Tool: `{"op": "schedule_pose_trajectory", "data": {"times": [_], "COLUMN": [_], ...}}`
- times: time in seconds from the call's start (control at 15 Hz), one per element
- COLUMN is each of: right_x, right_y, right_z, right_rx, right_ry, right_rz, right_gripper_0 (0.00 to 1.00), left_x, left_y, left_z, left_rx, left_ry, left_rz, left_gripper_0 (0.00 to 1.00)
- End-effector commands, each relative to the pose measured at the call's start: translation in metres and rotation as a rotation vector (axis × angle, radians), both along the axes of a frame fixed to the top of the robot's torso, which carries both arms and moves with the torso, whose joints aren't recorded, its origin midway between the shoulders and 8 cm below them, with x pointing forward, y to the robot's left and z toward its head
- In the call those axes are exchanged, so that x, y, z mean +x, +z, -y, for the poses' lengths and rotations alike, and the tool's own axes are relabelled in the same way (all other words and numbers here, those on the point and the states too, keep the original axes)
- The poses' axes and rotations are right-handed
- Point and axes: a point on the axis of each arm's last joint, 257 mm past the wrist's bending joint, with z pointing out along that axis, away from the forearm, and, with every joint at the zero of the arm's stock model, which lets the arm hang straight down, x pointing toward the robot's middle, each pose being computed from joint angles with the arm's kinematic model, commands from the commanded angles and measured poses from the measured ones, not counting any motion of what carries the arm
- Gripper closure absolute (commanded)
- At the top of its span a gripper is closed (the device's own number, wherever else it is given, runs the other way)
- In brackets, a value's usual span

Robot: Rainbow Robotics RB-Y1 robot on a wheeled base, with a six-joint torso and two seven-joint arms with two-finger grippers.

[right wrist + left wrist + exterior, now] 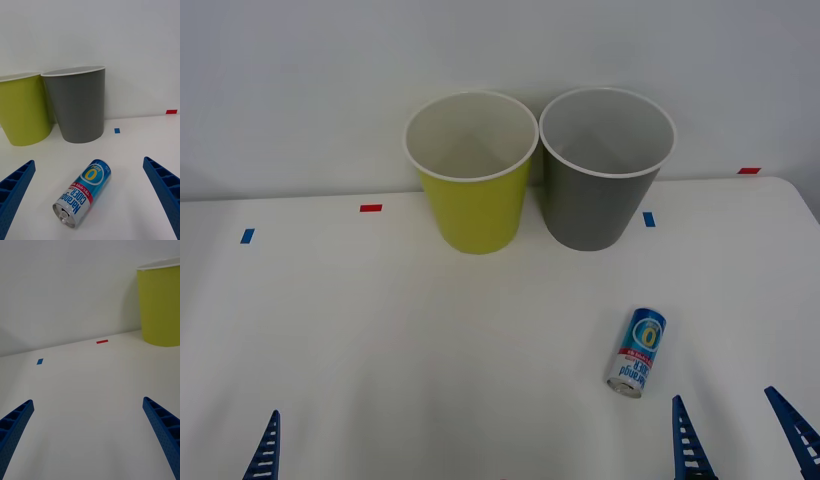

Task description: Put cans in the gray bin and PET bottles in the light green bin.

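Observation:
A small blue can with a white-and-red label lies on its side on the white table, right of centre. In the right wrist view the can lies between and just ahead of the spread fingers of my right gripper, silver end toward the camera. My right gripper stands open at the table's near edge, holding nothing. The light green bin and the gray bin stand upright side by side at the back. My left gripper is open over bare table at the near left. PET bottles are out of view.
Small red tape marks and blue tape marks are stuck on the table near its far edge. A plain wall rises right behind the bins. Open table surface lies between the can and the bins.

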Motion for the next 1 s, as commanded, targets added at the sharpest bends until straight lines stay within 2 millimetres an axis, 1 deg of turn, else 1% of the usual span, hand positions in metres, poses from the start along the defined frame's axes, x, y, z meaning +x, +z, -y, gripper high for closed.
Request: {"op": "schedule_pose_trajectory", "data": {"times": [0.07, 1.0], "right_x": [0.0000, 0.0000], "right_y": [0.0000, 0.0000], "right_z": [0.0000, 0.0000], "right_rx": [0.000, 0.000], "right_ry": [0.000, 0.000], "right_rz": [0.000, 0.000], "right_gripper_0": [0.00, 0.00], "left_x": [0.0000, 0.0000], "left_y": [0.0000, 0.0000], "left_z": [0.0000, 0.0000], "left_rx": [0.000, 0.000], "left_ry": [0.000, 0.000], "left_rz": [0.000, 0.000], "left_gripper_0": [0.00, 0.00]}}
